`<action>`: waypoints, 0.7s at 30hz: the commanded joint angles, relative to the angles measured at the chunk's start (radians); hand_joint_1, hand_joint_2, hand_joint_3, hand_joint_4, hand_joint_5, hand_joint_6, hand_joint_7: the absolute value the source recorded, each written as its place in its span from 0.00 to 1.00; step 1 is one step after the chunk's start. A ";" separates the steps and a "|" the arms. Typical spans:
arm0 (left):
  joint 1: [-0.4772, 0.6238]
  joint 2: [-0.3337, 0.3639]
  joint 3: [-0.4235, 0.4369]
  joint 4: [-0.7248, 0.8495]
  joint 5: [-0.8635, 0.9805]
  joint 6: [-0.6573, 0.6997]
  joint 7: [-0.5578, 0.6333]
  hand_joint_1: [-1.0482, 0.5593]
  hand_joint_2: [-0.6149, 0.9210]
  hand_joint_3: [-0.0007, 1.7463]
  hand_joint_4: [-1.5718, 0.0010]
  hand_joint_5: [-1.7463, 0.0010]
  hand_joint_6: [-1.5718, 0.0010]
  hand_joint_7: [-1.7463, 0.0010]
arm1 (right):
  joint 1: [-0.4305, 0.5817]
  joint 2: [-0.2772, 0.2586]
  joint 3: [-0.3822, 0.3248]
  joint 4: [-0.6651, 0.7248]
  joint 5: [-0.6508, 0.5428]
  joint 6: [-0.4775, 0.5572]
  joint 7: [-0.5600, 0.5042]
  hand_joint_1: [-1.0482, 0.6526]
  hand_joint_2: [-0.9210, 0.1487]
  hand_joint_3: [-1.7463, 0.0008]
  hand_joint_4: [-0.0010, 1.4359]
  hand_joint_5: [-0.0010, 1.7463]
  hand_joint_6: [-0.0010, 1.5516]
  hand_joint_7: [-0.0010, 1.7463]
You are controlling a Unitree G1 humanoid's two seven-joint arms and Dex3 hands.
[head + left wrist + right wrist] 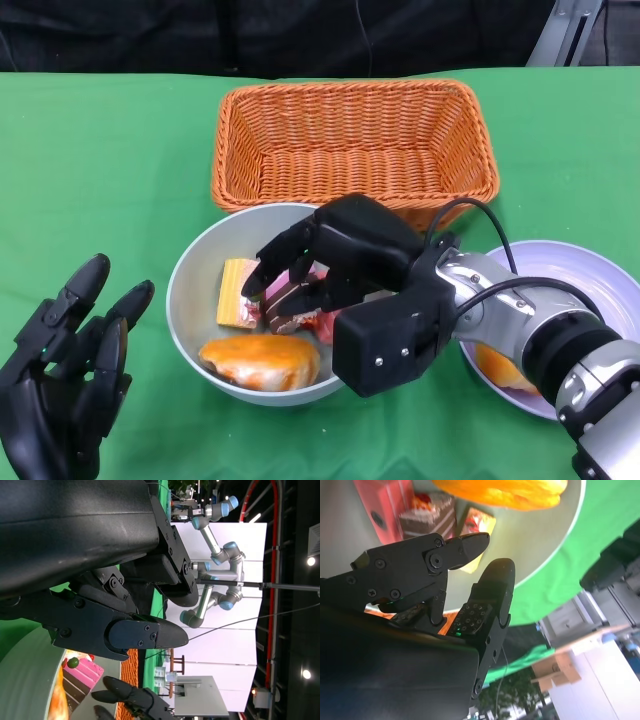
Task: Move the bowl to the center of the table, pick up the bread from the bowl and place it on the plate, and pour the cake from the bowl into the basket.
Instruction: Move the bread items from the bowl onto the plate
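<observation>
A grey bowl (190, 265) stands mid-table holding an orange bread (262, 360), a yellow wrapped cake (238, 293) and a pink cake (300, 305). My right hand (330, 260) hovers over the bowl's right side, fingers curved down toward the pink cake with nothing plainly held. In the right wrist view its fingers (495, 595) stand apart above the bowl (540, 555), the bread (505, 492) and the pink cake (427, 517). My left hand (70, 370) waits at the lower left, fingers spread and empty. The light purple plate (590, 280) carries an orange piece (497, 368), half hidden by my forearm.
An empty orange wicker basket (355, 140) stands just behind the bowl, almost touching it. The plate lies close to the bowl's right side. Green cloth stretches open to the left of the basket and bowl.
</observation>
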State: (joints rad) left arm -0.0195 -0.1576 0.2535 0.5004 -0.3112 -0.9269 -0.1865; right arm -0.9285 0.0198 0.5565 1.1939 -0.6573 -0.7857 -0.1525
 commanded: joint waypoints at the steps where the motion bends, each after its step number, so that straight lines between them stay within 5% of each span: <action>1: 0.008 0.018 0.005 0.007 -0.006 -0.016 -0.010 0.34 1.00 0.18 0.39 1.00 0.47 1.00 | 0.002 -0.002 -0.024 -0.027 0.049 0.035 0.107 0.34 0.05 0.99 0.52 0.31 0.55 0.01; 8: 0.006 0.020 0.011 0.011 0.016 -0.028 0.004 0.34 1.00 0.18 0.38 1.00 0.47 1.00 | -0.040 -0.025 -0.033 -0.051 0.093 0.046 0.347 0.25 0.08 1.00 0.45 0.07 0.40 0.00; 21: 0.009 0.010 0.014 0.009 0.004 -0.033 0.008 0.34 1.00 0.18 0.38 1.00 0.47 1.00 | -0.073 -0.027 -0.093 -0.042 0.193 0.096 0.585 0.19 0.11 1.00 0.47 0.03 0.35 0.00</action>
State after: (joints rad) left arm -0.0195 -0.1567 0.2583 0.5029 -0.3070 -0.9452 -0.1881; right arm -0.9759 0.0024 0.4762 1.1520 -0.4774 -0.7012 0.4117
